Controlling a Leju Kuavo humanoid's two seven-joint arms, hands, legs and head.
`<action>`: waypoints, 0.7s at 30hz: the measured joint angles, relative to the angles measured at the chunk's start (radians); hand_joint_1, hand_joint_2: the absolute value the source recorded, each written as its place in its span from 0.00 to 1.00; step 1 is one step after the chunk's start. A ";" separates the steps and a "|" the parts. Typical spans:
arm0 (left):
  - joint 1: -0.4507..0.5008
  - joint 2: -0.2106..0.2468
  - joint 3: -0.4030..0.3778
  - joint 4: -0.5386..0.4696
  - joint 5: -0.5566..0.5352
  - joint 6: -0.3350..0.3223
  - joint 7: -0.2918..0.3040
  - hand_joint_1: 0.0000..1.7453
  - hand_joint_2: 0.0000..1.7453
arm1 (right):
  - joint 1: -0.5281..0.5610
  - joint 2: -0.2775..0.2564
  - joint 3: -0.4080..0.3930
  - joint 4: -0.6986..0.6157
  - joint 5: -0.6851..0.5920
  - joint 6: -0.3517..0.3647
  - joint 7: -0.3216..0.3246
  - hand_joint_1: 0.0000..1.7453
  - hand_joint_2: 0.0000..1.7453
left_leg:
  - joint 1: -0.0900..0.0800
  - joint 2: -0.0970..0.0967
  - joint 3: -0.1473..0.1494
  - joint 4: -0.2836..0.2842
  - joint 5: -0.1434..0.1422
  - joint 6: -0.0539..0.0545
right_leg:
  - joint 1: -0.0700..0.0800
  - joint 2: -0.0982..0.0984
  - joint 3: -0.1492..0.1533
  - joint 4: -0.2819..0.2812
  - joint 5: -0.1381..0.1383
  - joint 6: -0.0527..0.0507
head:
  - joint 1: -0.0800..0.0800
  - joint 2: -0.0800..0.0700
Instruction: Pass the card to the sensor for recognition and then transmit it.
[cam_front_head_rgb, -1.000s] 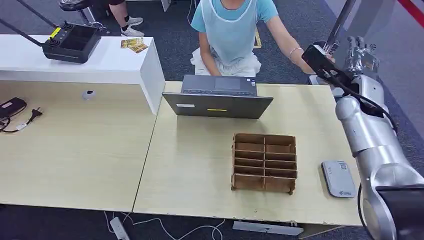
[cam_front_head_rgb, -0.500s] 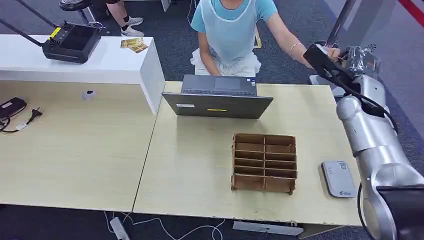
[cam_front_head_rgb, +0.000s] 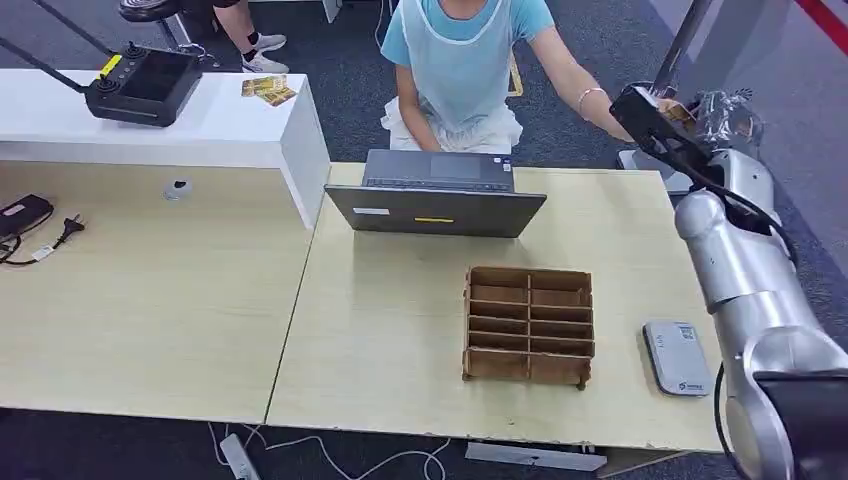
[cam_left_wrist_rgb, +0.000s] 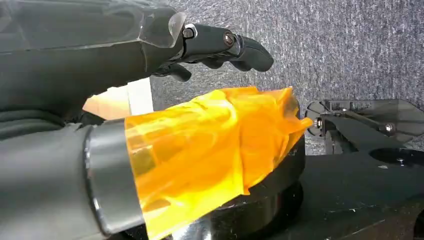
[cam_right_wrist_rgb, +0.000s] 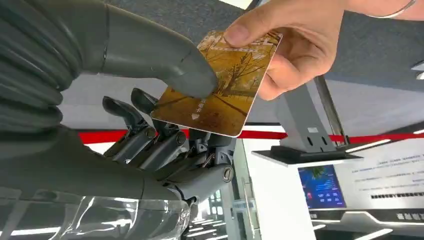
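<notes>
Card and sensor

The card (cam_right_wrist_rgb: 220, 82), golden-brown with a tree picture, is held tilted in the air, off the counter's far right corner. The grey, flat sensor (cam_front_head_rgb: 677, 357) lies on the counter's near right edge.

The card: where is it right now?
In the right wrist view the card sits between the right hand's thumb and fingers while a person's hand holds its far edge, off the table's far right.

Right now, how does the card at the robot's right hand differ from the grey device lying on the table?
The card is golden brown with a picture; the grey device is plain. The card is held up, the right hand and a person's hand both touching it; the device lies untouched on the table.
</notes>
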 joint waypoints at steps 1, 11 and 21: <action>0.000 0.000 0.000 0.000 0.000 0.000 0.000 0.00 0.00 | 0.000 0.000 0.000 0.000 0.000 0.000 -0.002 1.00 1.00 | 0.000 0.000 0.000 0.000 0.000 0.000 | 0.000 0.000 0.000 0.000 0.000 0.000 | 0.000 0.000; 0.000 0.000 0.000 0.000 0.006 0.003 -0.011 0.00 1.00 | 0.030 0.000 -0.029 -0.086 -0.089 -0.081 -0.064 1.00 1.00 | 0.000 0.000 0.000 0.000 0.000 0.000 | 0.000 0.000 0.000 0.000 0.000 0.000 | 0.000 0.000; 0.000 0.000 0.000 0.000 0.023 0.026 -0.022 0.00 0.00 | 0.075 0.000 -0.144 -0.198 -0.421 0.003 -0.177 1.00 1.00 | 0.000 0.000 0.000 0.000 0.000 0.000 | 0.000 0.000 0.000 0.000 0.000 0.000 | 0.000 0.000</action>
